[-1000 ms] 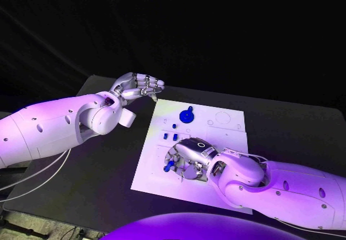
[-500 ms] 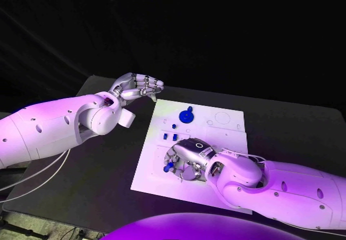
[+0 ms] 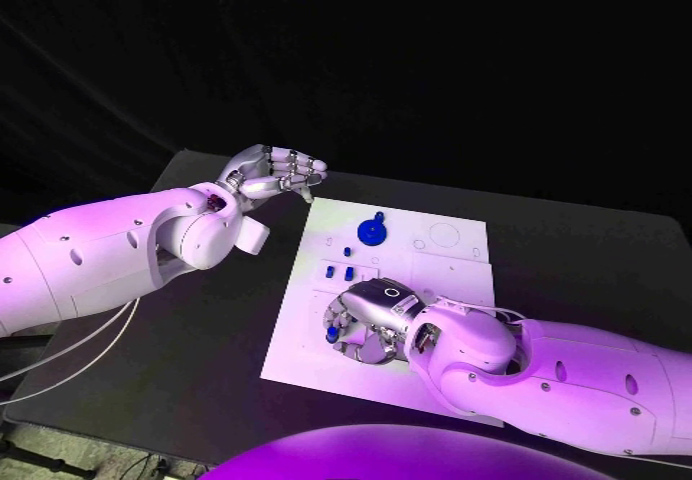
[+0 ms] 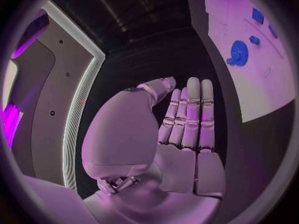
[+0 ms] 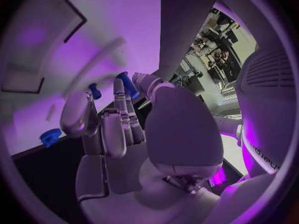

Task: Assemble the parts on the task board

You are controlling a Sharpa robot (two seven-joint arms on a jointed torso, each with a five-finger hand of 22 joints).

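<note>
The white task board (image 3: pixel 440 262) lies in the middle of the black table. A blue gear (image 3: pixel 372 233) stands near its far edge, with small blue parts (image 3: pixel 339 271) in slots nearer to me. My right hand (image 3: pixel 371 318) hovers low over the board's near left part and pinches a small blue part (image 5: pixel 129 84) between thumb and fingertip; the same part (image 3: pixel 336 331) peeks out at the hand's left side. My left hand (image 3: pixel 274 174) hangs off the board beyond its far left corner, fingers curled in, holding nothing. Past that hand lie the gear (image 4: pixel 238 52) and the board (image 4: pixel 264 89).
Bare black table (image 3: pixel 188 330) stretches left of the board and to its right (image 3: pixel 577 260). My right forearm (image 3: pixel 548 375) covers the board's near right corner. A second blue part (image 5: pixel 94 90) and the gear (image 5: pixel 51 137) lie past the right hand's fingers.
My right hand has edged slightly left over the board's near left part, keeping the blue part. The left hand has stayed put.
</note>
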